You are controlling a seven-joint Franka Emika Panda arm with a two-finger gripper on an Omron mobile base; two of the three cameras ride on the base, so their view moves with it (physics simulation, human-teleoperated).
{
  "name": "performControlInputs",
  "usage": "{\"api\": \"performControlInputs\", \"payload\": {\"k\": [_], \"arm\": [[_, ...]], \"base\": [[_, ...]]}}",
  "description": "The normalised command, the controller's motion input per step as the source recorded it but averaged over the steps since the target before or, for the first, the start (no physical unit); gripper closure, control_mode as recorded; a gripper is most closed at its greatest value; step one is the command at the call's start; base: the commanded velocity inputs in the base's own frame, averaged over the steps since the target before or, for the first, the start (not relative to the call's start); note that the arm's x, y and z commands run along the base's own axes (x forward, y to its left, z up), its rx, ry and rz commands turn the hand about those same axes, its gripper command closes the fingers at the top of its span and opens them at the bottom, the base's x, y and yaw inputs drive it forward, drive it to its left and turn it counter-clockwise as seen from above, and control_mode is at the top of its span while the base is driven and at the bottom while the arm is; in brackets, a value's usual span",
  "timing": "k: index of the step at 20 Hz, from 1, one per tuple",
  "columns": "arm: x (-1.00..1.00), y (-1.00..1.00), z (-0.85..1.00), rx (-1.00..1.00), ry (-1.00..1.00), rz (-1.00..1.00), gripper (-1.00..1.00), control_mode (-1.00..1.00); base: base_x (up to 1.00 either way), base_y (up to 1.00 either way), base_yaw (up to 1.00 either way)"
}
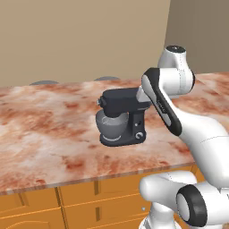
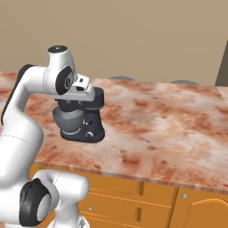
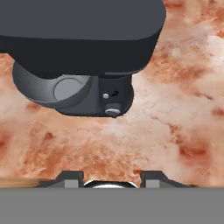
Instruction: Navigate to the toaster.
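My arm hangs over a marbled bench where a dark grey stand mixer stands alone; the toaster I am sent to find is nowhere before me.

My gripper looks down on the mixer's head and bowl, its two tips set apart with nothing between them. The job is to drive, not lift: I judge a four-slot toaster a rigid, fairly weighty box, best taken by its flat sides if ever handled.

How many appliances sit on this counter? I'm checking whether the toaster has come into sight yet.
1: a dark grey stand mixer with a bowl, near the counter's front edge, just ahead of the arm. It is no toaster; others may lie beyond these views.
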Motion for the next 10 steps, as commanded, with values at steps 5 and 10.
{"api": "performControlInputs", "payload": {"k": [5,10], "arm": [[-0.58,0.00,0.00,0.00,0.00,0.00,-1.00,-1.00],[-1.00,0.00,-0.02,0.00,0.01,0.00,-1.00,-1.00]], "base": [[0.00,0.00,0.00],[0.00,0.00,0.00]]}}
